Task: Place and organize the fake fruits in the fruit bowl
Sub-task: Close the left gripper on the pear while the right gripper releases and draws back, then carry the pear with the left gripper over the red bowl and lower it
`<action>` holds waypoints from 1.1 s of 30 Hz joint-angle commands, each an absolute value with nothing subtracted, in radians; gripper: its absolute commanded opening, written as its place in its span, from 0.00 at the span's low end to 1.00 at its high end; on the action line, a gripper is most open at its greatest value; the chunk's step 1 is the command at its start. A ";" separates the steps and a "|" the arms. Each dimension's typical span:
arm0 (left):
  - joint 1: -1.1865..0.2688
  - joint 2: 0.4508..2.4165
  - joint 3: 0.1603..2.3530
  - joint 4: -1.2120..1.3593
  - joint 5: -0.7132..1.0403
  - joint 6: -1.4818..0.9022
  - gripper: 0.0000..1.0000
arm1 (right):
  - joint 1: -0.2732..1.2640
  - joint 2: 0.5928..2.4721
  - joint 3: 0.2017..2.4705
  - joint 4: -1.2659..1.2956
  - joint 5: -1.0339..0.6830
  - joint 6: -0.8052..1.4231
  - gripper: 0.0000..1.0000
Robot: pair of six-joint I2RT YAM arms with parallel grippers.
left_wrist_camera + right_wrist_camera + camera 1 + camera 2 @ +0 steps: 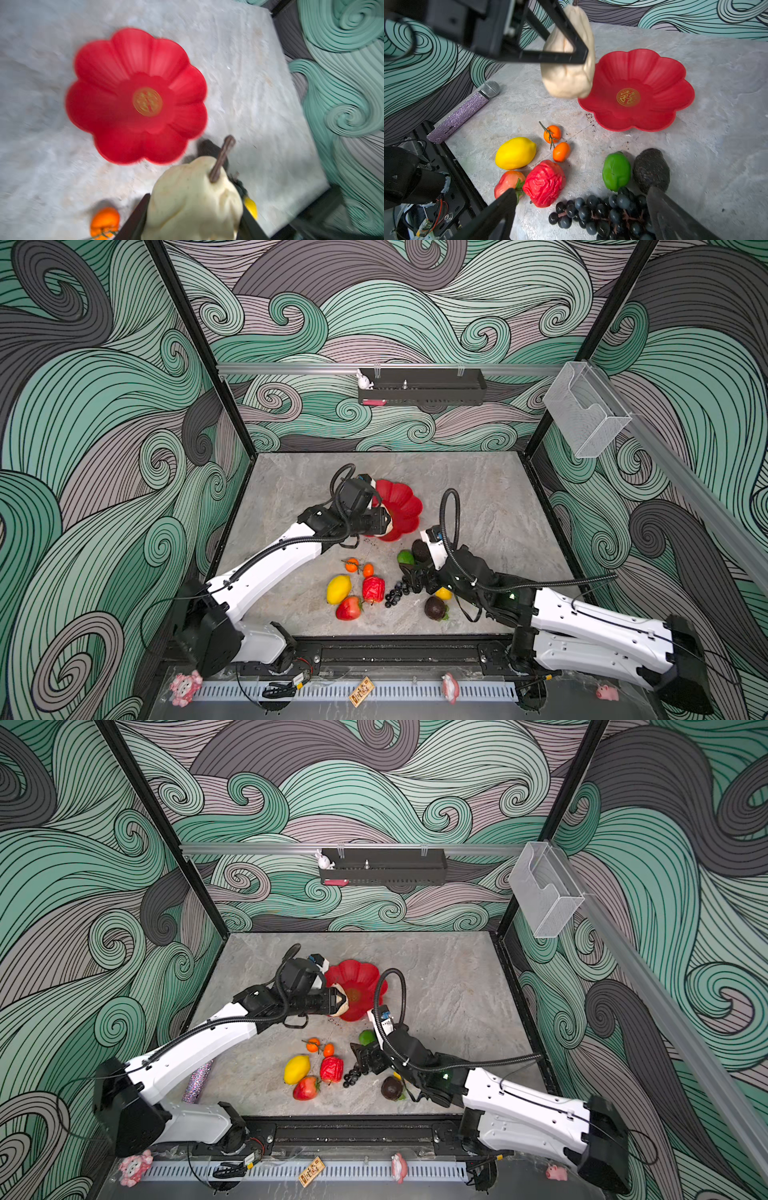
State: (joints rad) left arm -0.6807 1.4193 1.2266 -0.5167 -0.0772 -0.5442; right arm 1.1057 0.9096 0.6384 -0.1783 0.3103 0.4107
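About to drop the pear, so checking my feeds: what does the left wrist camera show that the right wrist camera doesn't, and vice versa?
Left wrist only: the whole rim of the bowl, nothing across it. Right wrist only: microphone, lemon, second orange, crumpled red fruit, peachy red fruit, lime, avocado, grapes, and the open right gripper. Both: the empty bowl, the pear held in the left gripper, one orange.

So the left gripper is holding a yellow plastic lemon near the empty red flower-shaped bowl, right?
The fruit is wrong: the left gripper holds a cream plastic pear near the empty red flower-shaped bowl; both wrist views show it.
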 commanded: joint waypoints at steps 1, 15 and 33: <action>-0.674 1.545 1.304 -0.449 -0.346 -0.496 0.48 | 1.103 0.818 0.585 -0.311 0.360 0.513 0.99; -0.641 2.037 1.591 -0.265 -0.570 -0.416 0.48 | 1.104 0.581 0.497 -0.480 0.350 0.609 0.99; -0.615 2.210 1.656 -0.241 -0.480 -0.551 0.48 | 1.103 0.521 0.459 -0.493 0.321 0.632 0.99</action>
State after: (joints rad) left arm -0.6182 2.1960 1.6276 -0.2600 -0.4953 -0.5087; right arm 1.1057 0.5304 0.4679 -0.4828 0.3286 0.6212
